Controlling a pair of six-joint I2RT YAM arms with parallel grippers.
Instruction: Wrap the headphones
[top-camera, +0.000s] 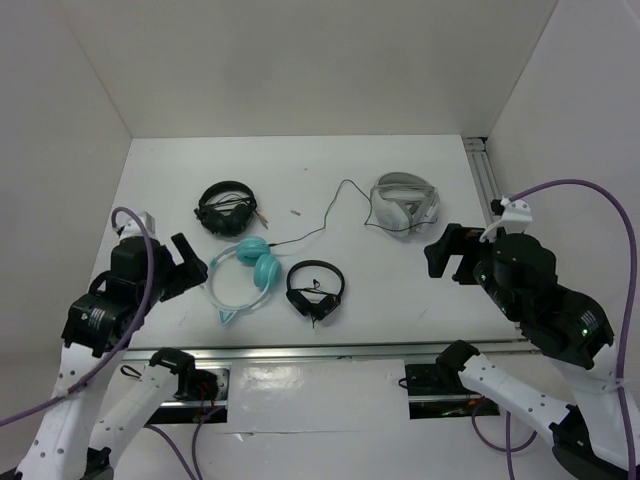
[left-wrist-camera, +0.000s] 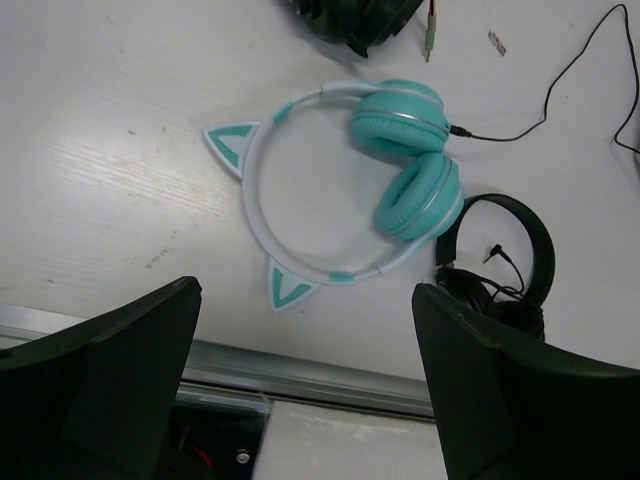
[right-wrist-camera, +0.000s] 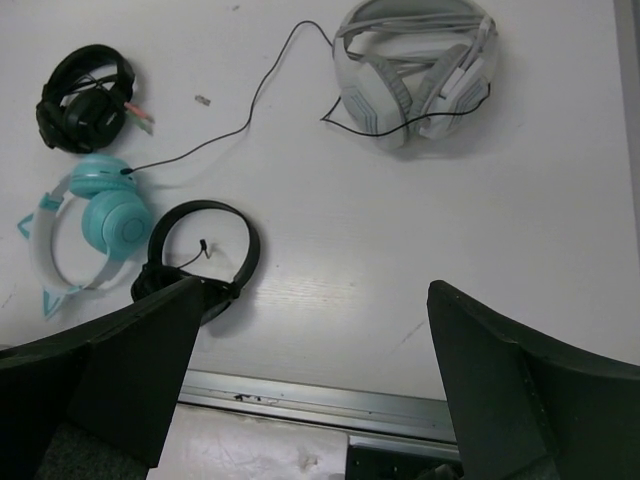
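On the white desk (top-camera: 400, 290), in its front-left part, the teal headphones (top-camera: 250, 270) lie flat with the two cups together and the cat ears on the outer side of the band. Their thin black cable (left-wrist-camera: 500, 137) runs loose from one cup toward the grey-white headphones (top-camera: 405, 203) at the back right. The near black pair (top-camera: 315, 290) lies just beside the teal cups, and the far black pair (top-camera: 228, 207) lies behind them. The left gripper (top-camera: 192, 262) hangs just left of the headphones, released and grasping nothing. The right gripper (top-camera: 445, 255) is well apart on the right, also released.
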